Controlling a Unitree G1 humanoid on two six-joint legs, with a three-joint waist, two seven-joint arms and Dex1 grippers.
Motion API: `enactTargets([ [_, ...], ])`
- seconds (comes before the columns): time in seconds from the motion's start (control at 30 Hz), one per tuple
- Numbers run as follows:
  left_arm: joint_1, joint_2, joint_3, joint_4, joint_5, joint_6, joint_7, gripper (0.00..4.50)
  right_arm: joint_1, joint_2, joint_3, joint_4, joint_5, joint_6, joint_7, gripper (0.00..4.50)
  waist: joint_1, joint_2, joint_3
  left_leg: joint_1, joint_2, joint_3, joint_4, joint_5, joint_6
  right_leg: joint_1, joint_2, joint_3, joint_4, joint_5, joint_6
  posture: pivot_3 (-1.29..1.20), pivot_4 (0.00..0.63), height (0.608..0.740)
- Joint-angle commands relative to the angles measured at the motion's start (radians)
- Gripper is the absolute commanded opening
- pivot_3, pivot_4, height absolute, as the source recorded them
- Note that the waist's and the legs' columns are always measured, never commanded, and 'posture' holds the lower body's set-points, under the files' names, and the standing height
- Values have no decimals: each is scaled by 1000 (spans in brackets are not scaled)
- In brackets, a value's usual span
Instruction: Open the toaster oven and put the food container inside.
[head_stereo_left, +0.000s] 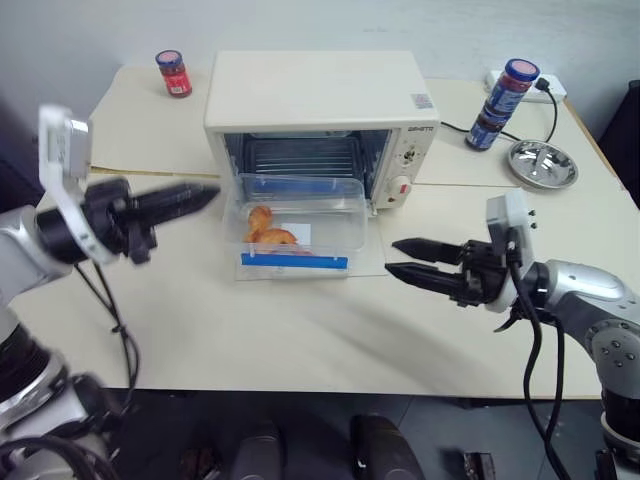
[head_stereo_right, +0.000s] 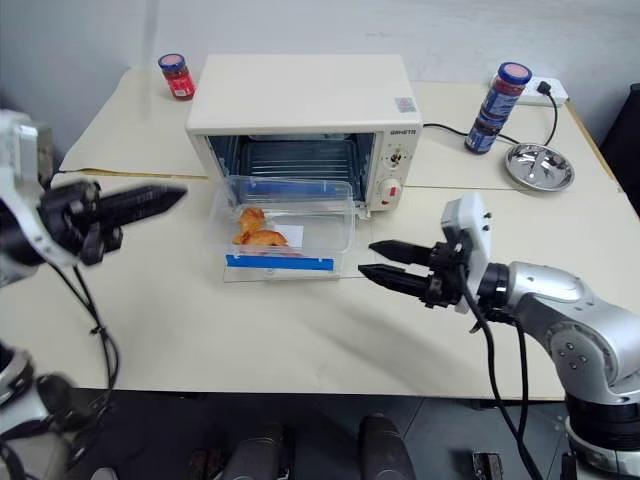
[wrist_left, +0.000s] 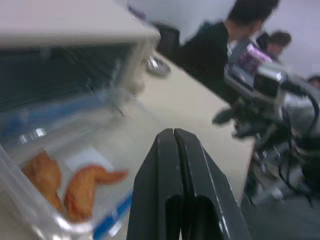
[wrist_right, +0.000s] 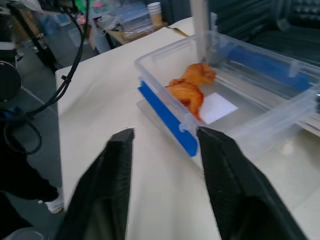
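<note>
Food container, a clear rectangular plastic box with blue clips, sits half inside the open cream-white toaster oven, between the closed left gripper and parted, empty right gripper, probably awaiting a push.

the food container blocks the toaster oven mouth; bare table lies open on either side.

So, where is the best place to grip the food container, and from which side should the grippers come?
Probably by its two short end walls, one gripper from each side. The food container lies level on the open oven door with its long side across the toaster oven mouth, and both ends look free.
</note>
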Motion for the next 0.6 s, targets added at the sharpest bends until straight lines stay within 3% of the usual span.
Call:
enactTargets([
  [0.03,213,157,-113,-71,85,-248,-190,0,-3,23,78,-57,-13,-12,4,939,1,0,0,0,0,0,-1,0,0,0,0,0,-1,0,0,0,150,740],
  [0.17,326,218,-232,-68,226,-487,-211,0,-7,52,172,-50,-93,-45,-17,27,8,0,0,0,1,-1,-1,0,1,0,-2,0,-3,-1,-2,0,150,740],
  [0.27,297,180,-321,2,314,-588,-121,0,-33,108,234,-12,-140,-58,-42,27,14,0,0,0,0,-1,-1,1,2,1,-4,0,-3,-1,-2,0,150,740],
  [0.43,235,120,-402,72,342,-666,-75,0,-77,165,301,63,-247,-105,-54,27,13,0,0,-1,-1,0,-1,1,3,0,-3,0,2,-1,-1,0,150,740],
  [0.6,148,50,-513,181,420,-760,-34,0,-180,213,376,227,-424,-207,-67,27,4,0,0,-1,-3,1,-1,0,4,-1,-2,0,4,0,-1,0,150,740],
])
